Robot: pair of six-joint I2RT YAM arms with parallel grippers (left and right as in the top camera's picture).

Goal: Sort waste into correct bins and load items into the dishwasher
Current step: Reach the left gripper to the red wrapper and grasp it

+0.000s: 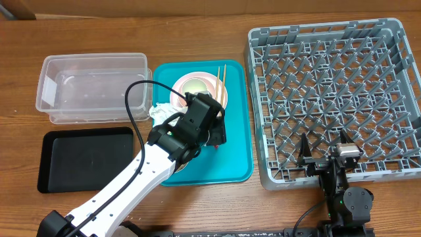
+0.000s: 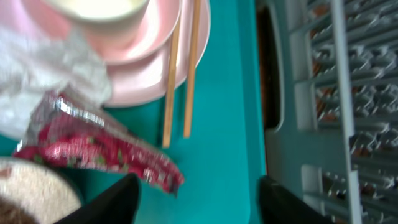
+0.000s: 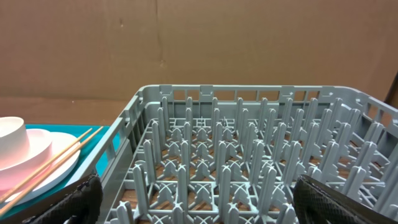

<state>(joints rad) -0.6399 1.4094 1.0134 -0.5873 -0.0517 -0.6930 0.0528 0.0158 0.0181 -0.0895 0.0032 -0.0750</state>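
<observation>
Left gripper (image 2: 198,200) hangs released over the teal tray (image 2: 230,112) at mid-desk. The red wrapper (image 2: 93,146) lies loose by one finger. Chopsticks (image 2: 192,62) rest across the plate (image 2: 143,81). Right gripper (image 3: 205,199), released, sits at the near edge of the rack (image 3: 249,155), on the desk's right side.

I am looking down at a wooden counter (image 1: 197,39) that is filling the whole overhead view, its warm brown grain running left to right. Soft, even light is falling across it, casting only faint shadows. A pale tan shape (image 1: 16,8) is poking in at the top left corner, too cropped to identify. Through the right wrist camera, a flat brown panel (image 3: 249,43) is rising behind the counter, a thin vertical seam running down it.
</observation>
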